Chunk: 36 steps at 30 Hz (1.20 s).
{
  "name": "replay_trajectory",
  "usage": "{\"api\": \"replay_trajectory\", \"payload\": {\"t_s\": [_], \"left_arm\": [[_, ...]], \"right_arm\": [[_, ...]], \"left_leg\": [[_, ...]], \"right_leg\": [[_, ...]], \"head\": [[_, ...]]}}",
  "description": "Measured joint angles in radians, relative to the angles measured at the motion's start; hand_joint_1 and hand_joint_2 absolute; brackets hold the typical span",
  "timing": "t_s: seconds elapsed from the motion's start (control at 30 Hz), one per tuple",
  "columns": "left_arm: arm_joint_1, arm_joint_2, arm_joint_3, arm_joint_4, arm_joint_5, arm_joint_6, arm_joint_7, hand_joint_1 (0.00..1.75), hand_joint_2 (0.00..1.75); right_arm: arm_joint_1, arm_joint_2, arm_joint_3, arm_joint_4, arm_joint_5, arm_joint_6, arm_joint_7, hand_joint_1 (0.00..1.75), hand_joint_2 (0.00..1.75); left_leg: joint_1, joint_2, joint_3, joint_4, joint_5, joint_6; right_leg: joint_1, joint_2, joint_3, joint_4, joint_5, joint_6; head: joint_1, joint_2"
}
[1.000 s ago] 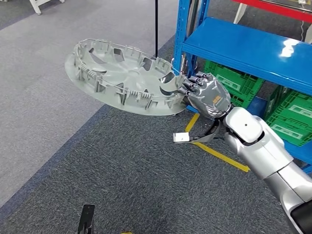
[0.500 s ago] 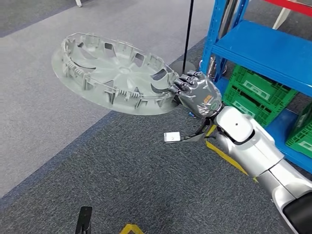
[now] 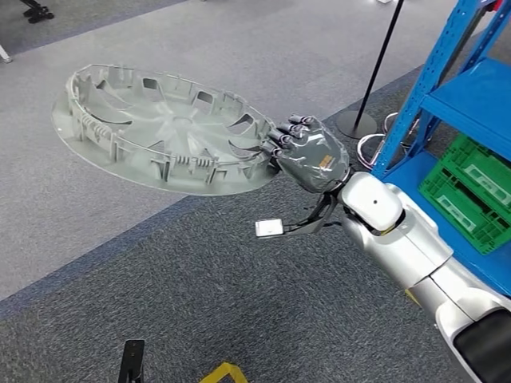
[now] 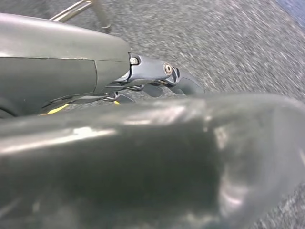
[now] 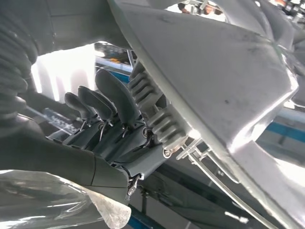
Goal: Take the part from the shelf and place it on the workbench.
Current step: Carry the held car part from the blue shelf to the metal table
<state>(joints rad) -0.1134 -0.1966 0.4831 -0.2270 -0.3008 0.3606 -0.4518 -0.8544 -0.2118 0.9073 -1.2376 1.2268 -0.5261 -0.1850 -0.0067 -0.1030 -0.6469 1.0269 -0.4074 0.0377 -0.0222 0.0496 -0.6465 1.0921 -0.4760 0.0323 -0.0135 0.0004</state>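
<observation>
The part is a grey round wheel cover [image 3: 163, 132], held roughly level above the carpet with its ribbed inner side up. My right hand [image 3: 307, 152] grips its rim at the edge nearest the shelf, the silver arm reaching in from the lower right. In the right wrist view the dark fingers [image 5: 107, 102] curl over the rim of the cover [image 5: 216, 76]. In the left wrist view my left hand [image 4: 151, 78] is blurred, low over the carpet; how its fingers lie is unclear.
A blue shelf [image 3: 464, 88] stands at the right with green crates [image 3: 470, 191] on its bottom level. A black post on a round base [image 3: 355, 124] stands beside it. A white box sits on a bracket at my right wrist. Yellow floor tape [image 3: 223, 373] lies near my feet.
The camera has swung left, so the shelf has slid toward the right edge of the picture. My right hand keeps its hold on the wheel cover.
</observation>
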Motion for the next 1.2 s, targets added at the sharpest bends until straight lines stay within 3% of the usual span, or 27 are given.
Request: {"api": "replay_trajectory", "payload": {"t_s": [0.07,0.13,0.2,0.27,0.33,0.37,0.4,0.47,0.53,0.57,0.67,0.73,0.8,0.83,0.87,0.9,0.97,1.03,1.1,1.17,1.2], "left_arm": [[0.002,0.0,0.002,0.0,0.002,0.0,-0.001,0.0,0.0],[0.007,0.0,0.002,0.0,0.002,0.001,-0.002,0.0,0.0],[0.012,0.0,0.003,0.0,-0.003,0.005,-0.006,0.0,0.0],[0.011,0.002,0.003,0.0,-0.017,0.009,-0.01,0.0,0.0],[0.009,0.003,0.001,0.0,-0.03,0.009,-0.013,0.0,0.0],[0.011,0.003,0.001,0.0,-0.034,0.009,-0.013,0.0,0.0],[0.013,0.004,0.0,0.0,-0.037,0.009,-0.013,0.0,0.0],[0.017,0.005,0.0,0.0,-0.042,0.009,-0.012,0.0,0.0],[0.018,0.006,-0.002,0.0,-0.048,0.009,-0.007,0.0,0.0],[0.019,0.006,-0.004,0.0,-0.051,0.009,-0.004,0.0,0.0],[0.027,0.008,-0.007,0.0,-0.056,0.009,0.005,0.0,0.0],[0.029,0.011,-0.008,0.0,-0.06,0.009,0.007,0.0,0.0],[0.027,0.012,-0.008,0.0,-0.059,0.005,0.002,0.0,0.0],[0.027,0.012,-0.008,0.0,-0.058,0.001,-0.004,0.0,0.0],[0.027,0.013,-0.008,0.0,-0.057,-0.003,-0.01,0.0,0.0],[0.026,0.013,-0.008,0.0,-0.057,-0.005,-0.015,0.0,0.0],[0.025,0.014,-0.008,0.0,-0.055,-0.007,-0.021,0.0,0.0],[0.021,0.013,-0.008,0.0,-0.051,-0.007,-0.027,0.0,0.0],[0.017,0.013,-0.007,0.0,-0.047,-0.007,-0.032,0.0,0.0],[0.019,0.014,-0.007,0.0,-0.045,-0.005,-0.034,0.0,0.0],[0.021,0.015,-0.007,0.0,-0.042,-0.003,-0.034,0.0,0.0]], "right_arm": [[-0.002,0.004,0.0,0.001,-0.002,0.0,0.0,1.75,1.75],[-0.003,0.01,0.0,0.002,-0.003,0.0,0.001,1.75,1.75],[-0.006,0.015,0.0,0.002,-0.003,0.0,0.001,1.75,1.75],[-0.007,0.019,0.0,0.002,-0.004,0.0,0.003,1.75,1.75],[-0.004,0.02,0.0,0.002,-0.005,0.0,0.008,1.75,1.75],[-0.001,0.021,0.0,0.002,-0.004,-0.001,0.011,1.75,1.75],[0.004,0.021,0.0,0.001,-0.002,-0.001,0.014,1.75,1.75],[0.014,0.021,0.0,-0.003,0.003,-0.001,0.019,1.75,1.75],[0.02,0.021,-0.001,-0.009,0.008,-0.002,0.024,1.75,1.75],[0.022,0.022,-0.002,-0.012,0.009,-0.002,0.026,1.75,1.75],[0.026,0.024,-0.003,-0.018,0.012,-0.003,0.029,1.75,1.75],[0.03,0.025,-0.007,-0.021,0.014,-0.002,0.03,1.75,1.75],[0.038,0.024,-0.01,-0.023,0.017,-0.002,0.03,1.75,1.75],[0.043,0.024,-0.01,-0.023,0.018,-0.002,0.03,1.75,1.75],[0.048,0.024,-0.01,-0.023,0.02,-0.003,0.029,1.75,1.75],[0.053,0.024,-0.01,-0.023,0.021,-0.003,0.029,1.75,1.75],[0.058,0.024,-0.009,-0.023,0.024,-0.004,0.024,1.75,1.75],[0.056,0.026,-0.008,-0.023,0.024,-0.005,0.018,1.75,1.75],[0.053,0.032,-0.007,-0.021,0.022,-0.007,0.013,1.75,1.75],[0.049,0.041,-0.006,-0.02,0.019,-0.009,0.01,1.75,1.75],[0.048,0.047,-0.005,-0.019,0.016,-0.01,0.007,1.75,1.75]], "left_leg": [[0.005,-0.022,-0.01,0.005,0.002,-0.01],[0.012,-0.04,-0.018,0.005,0.006,-0.023],[0.009,-0.003,-0.029,0.027,-0.01,-0.033],[0.007,0.063,-0.07,0.118,-0.06,-0.042],[0.013,0.088,-0.126,0.241,-0.111,-0.049],[0.016,0.091,-0.14,0.273,-0.117,-0.052],[0.019,0.094,-0.135,0.266,-0.105,-0.055],[0.021,0.119,-0.074,0.152,-0.046,-0.056],[0.013,0.16,-0.015,0.038,-0.013,-0.049],[0.009,0.17,-0.004,0.013,-0.012,-0.043],[0.005,0.14,-0.003,0.006,-0.014,-0.021],[0.008,0.118,0.002,0.002,-0.012,-0.007],[0.01,0.094,0.004,0.001,-0.011,0.002],[0.009,0.08,0.004,0.001,-0.011,0.004],[0.008,0.065,0.005,0.001,-0.011,0.005],[0.007,0.05,0.005,0.002,-0.012,0.005],[0.007,0.019,0.008,0.003,-0.012,0.004],[0.008,-0.009,0.004,0.006,-0.013,-0.001],[0.012,-0.033,-0.005,0.008,-0.011,-0.013],[0.017,-0.05,-0.01,0.007,-0.009,-0.025],[0.016,-0.034,-0.014,0.014,-0.016,-0.03]], "right_leg": [[0.0,0.028,0.031,-0.058,0.011,-0.002],[0.003,0.014,0.036,-0.064,0.012,-0.005],[0.002,-0.01,0.043,-0.072,0.015,-0.015],[0.003,-0.037,0.048,-0.077,0.016,-0.024],[0.005,-0.064,0.049,-0.077,0.013,-0.028],[0.005,-0.079,0.05,-0.077,0.012,-0.028],[0.005,-0.092,0.051,-0.077,0.011,-0.027],[0.006,-0.118,0.054,-0.076,0.007,-0.022],[0.012,-0.137,0.057,-0.075,0.002,-0.013],[0.015,-0.146,0.058,-0.075,-0.001,-0.008],[0.012,-0.166,0.065,-0.075,-0.011,0.01],[0.006,-0.126,0.045,-0.028,-0.044,0.016],[0.005,-0.07,-0.02,0.1,-0.103,0.015],[0.006,-0.058,-0.059,0.168,-0.125,0.013],[0.007,-0.052,-0.088,0.214,-0.133,0.012],[0.008,-0.05,-0.1,0.223,-0.12,0.01],[0.009,-0.034,-0.067,0.124,-0.047,0.002],[0.005,0.019,-0.006,-0.011,0.011,-0.004],[0.004,0.047,0.022,-0.063,0.019,-0.004],[0.006,0.024,0.029,-0.071,0.019,-0.006],[0.005,0.011,0.033,-0.074,0.019,-0.01]], "head": [[0.0,0.0],[-0.001,0.0],[-0.004,0.0],[-0.008,0.0],[-0.01,0.0],[-0.01,0.0],[-0.01,0.0],[-0.01,0.0],[-0.01,0.0],[-0.01,0.0],[-0.008,0.0],[-0.004,0.0],[0.002,0.0],[0.004,0.0],[0.004,0.0],[0.004,0.0],[0.004,0.0],[0.003,0.0],[0.003,0.0],[0.004,0.0],[0.002,0.0]]}}
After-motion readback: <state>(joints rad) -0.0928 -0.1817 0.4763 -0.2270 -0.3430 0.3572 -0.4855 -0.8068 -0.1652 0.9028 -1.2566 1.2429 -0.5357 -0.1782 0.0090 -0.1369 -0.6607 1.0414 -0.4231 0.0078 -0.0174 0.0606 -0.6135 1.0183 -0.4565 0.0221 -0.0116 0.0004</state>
